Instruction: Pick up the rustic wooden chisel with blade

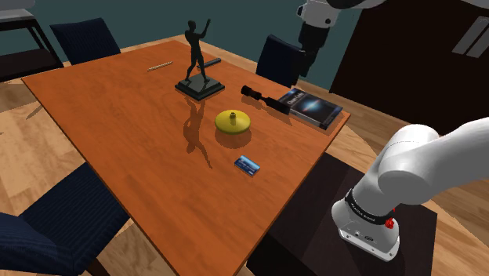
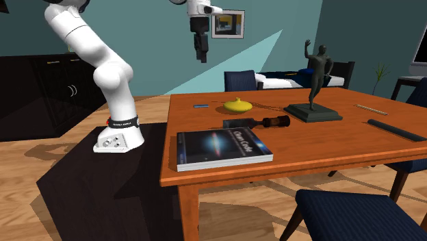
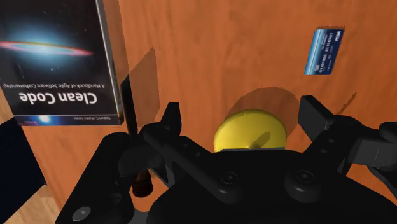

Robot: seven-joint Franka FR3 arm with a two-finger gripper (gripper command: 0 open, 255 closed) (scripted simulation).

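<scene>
The chisel [image 1: 262, 98] lies flat on the orange wooden table [image 1: 157, 180], its dark brown handle toward the statue and its black blade touching the book. It also lies in front of the yellow disc in the second exterior view [image 2: 263, 123]. From the wrist, its blade [image 3: 130, 108] runs along the book's edge and its handle is partly hidden behind the hand. My gripper [image 1: 308, 49] hangs high above the table's edge near the chisel [image 2: 201, 51]. It is open [image 3: 242, 113], with nothing between its fingers.
A "Clean Code" book [image 1: 313, 107] lies by the blade. A yellow disc [image 1: 233, 120], a blue card [image 1: 248, 165] and a dark statue [image 1: 197, 67] stand nearby. A thin stick [image 1: 160, 66] lies at the far side. Blue chairs [image 1: 47, 227] surround the table.
</scene>
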